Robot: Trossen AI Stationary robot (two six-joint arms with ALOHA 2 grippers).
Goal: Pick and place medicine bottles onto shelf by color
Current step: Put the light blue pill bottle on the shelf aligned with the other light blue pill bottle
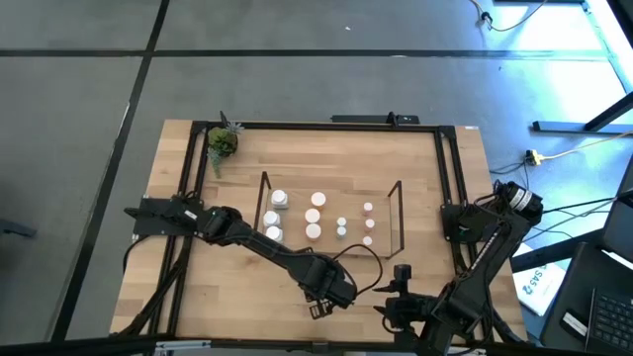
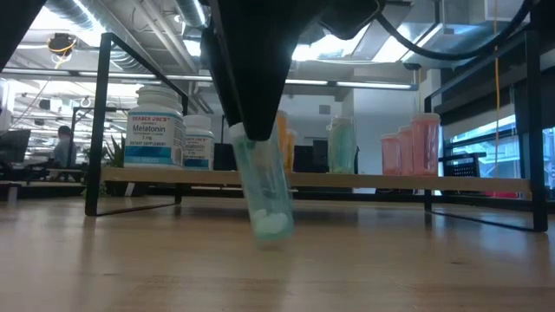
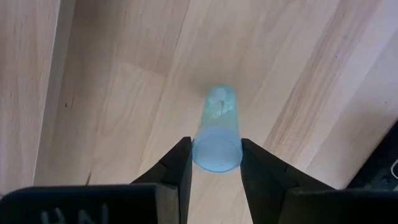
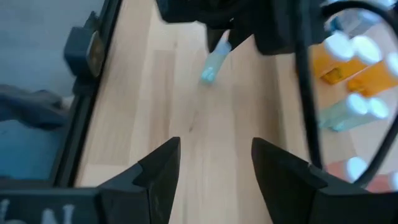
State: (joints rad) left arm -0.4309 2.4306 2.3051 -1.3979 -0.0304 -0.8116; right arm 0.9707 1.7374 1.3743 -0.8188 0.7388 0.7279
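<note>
- The left gripper (image 3: 216, 163) is clamping a teal bottle (image 3: 216, 138) between its fingers (image 3: 176, 167), gripping it by the white cap end, with the base end pointing down toward the table (image 3: 124, 81).
- In the low view the teal bottle (image 2: 264, 192) is hanging tilted, its base just above the wood; whether it is touching cannot be told.
- The left arm is reaching over the near middle of the table, in front of the shelf (image 1: 396, 203).
- The shelf is carrying white bottles (image 2: 154, 127) at one end, then orange, teal (image 2: 342, 145) and pink ones (image 2: 425, 143) toward the other.
- The right gripper (image 4: 213, 163) is waiting near the table's front edge, jaws apart and holding nothing.
- A plant (image 1: 222, 141) is sitting at the far left corner.
</note>
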